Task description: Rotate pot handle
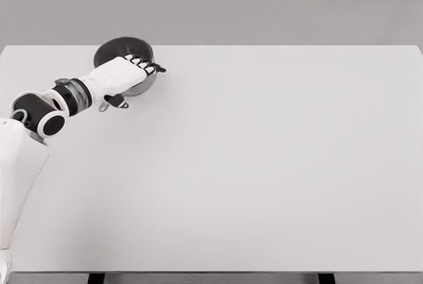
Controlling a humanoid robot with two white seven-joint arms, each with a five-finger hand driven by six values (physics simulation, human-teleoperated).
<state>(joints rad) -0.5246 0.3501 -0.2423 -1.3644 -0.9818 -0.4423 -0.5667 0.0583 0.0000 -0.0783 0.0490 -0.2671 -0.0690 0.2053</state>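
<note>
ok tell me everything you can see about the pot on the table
The pot is a small, round, dark vessel with a greyish metallic-looking outer wall, standing upright near the far left edge of the white table. Its dark interior shows at the back; nothing can be seen inside it. The left hand reaches over its front, fingers curled over the rim, hiding much of it. A small grey piece, possibly the handle, pokes out below the wrist. Whether the hand grips firmly is unclear.

Bright, even, softly shadowed render; sharp throughout, no glare.
</note>
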